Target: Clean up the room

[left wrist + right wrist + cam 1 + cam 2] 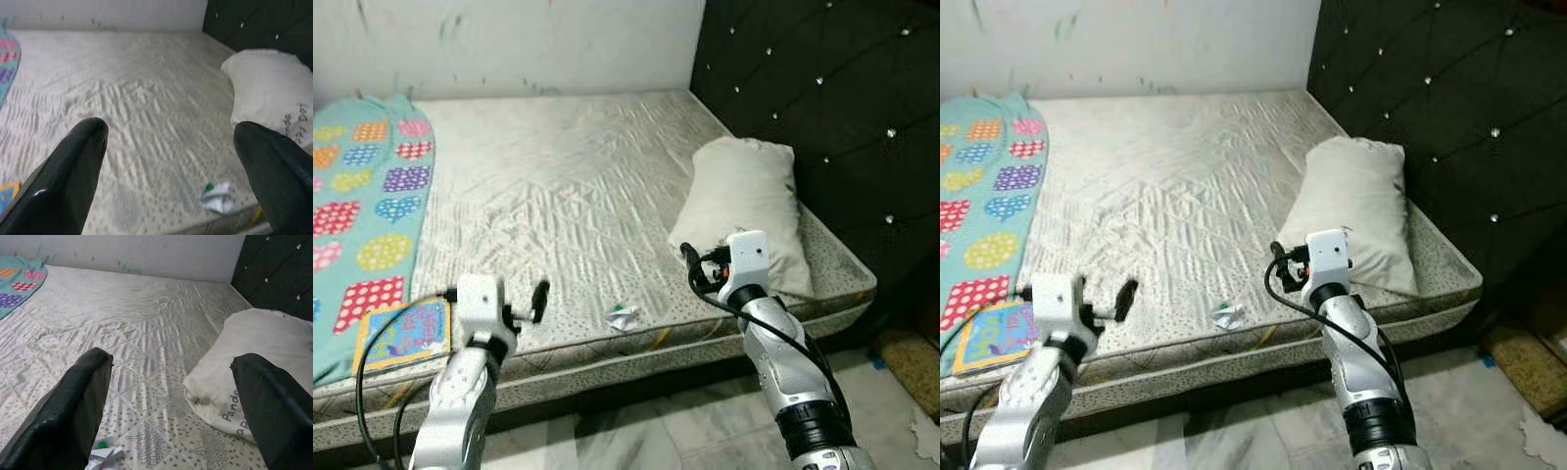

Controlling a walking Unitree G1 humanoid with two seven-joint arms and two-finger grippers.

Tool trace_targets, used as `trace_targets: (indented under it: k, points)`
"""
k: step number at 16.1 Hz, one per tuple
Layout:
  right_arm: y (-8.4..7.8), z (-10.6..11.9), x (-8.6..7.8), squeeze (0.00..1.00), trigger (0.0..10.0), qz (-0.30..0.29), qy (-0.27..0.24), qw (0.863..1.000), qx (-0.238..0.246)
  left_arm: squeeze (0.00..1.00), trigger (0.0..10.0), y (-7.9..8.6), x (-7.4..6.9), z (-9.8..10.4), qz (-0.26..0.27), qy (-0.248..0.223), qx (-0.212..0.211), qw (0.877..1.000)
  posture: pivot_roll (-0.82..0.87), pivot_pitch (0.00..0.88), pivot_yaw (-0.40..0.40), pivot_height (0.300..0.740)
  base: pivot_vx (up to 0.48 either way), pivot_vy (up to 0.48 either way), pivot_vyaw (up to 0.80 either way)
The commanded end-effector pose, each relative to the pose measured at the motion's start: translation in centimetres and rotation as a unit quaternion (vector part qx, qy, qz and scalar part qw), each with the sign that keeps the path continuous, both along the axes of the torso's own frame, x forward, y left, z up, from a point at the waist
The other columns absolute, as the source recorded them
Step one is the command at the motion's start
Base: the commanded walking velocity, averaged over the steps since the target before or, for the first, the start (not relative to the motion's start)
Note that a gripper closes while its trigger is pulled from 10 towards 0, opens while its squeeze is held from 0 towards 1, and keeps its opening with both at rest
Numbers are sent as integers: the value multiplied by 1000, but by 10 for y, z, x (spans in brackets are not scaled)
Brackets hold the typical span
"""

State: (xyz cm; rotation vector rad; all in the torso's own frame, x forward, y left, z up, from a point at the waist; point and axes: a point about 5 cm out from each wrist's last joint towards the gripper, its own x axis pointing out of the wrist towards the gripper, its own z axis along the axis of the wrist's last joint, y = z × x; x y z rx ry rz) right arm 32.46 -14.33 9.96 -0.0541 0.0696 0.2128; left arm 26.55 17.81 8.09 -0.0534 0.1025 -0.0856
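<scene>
One big mattress (578, 186) is lying bare against a dark padded headboard (832, 108). A blanket with hearts (362, 196) is covering its far left side, and a white pillow (744, 211) is resting by the headboard. A small book (403, 333) is sitting on the blanket's near corner. A crumpled paper scrap (623, 316) is lying at the front edge, between both grippers. The left gripper (171, 161) and right gripper (168, 401) are hovering wide open, holding nothing.

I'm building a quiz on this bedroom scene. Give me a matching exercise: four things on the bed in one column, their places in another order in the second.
1. pillow
2. crumpled wrapper
3. heart-patterned blanket
4. picture book

A. near edge of the mattress, between the two arms
B. against the black headboard
C. near left corner, on the blanket
D. along the bed's left side

Pairs: 1-B, 2-A, 3-D, 4-C
</scene>
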Motion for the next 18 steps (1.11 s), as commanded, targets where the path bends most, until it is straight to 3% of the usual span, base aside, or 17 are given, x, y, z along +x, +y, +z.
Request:
trace_targets:
  k: [1,6,8,10,11,13,15,18]
  points:
    - [-4,3,3,0,10000,-13,-7,1000,1,0,10000,1,2,1,10,-12,17,1000,-20,0,-46,740,0,0,0]
    - [-4,3,2,0,10000,-16,-9,1000,-1,0,10000,1,5,1,12,-14,-7,1000,-31,0,-38,740,0,0,0]
    - [-6,3,2,0,10000,-17,-10,1000,-3,0,10000,4,7,1,15,-29,8,999,-34,0,-40,740,0,0,0]
    - [-8,2,1,0,10000,-19,-10,1000,-4,0,10000,6,6,3,5,-34,-15,999,-34,0,-42,740,0,0,0]
    - [-11,2,1,0,10000,-22,-10,1000,-6,0,10000,15,6,7,33,-59,38,997,-36,0,-42,740,0,0,0]
    - [-12,3,2,0,10000,-27,-11,1000,-5,0,10000,27,7,6,90,-56,44,993,-39,0,-38,740,0,0,0]
    - [-12,3,1,0,10000,-30,-12,999,0,0,10000,28,8,4,105,-36,-7,994,-34,0,-34,740,0,0,0]
    - [-10,2,2,0,10000,-33,-11,999,3,0,10000,23,7,3,99,-34,-5,994,-29,0,-30,740,0,0,0]
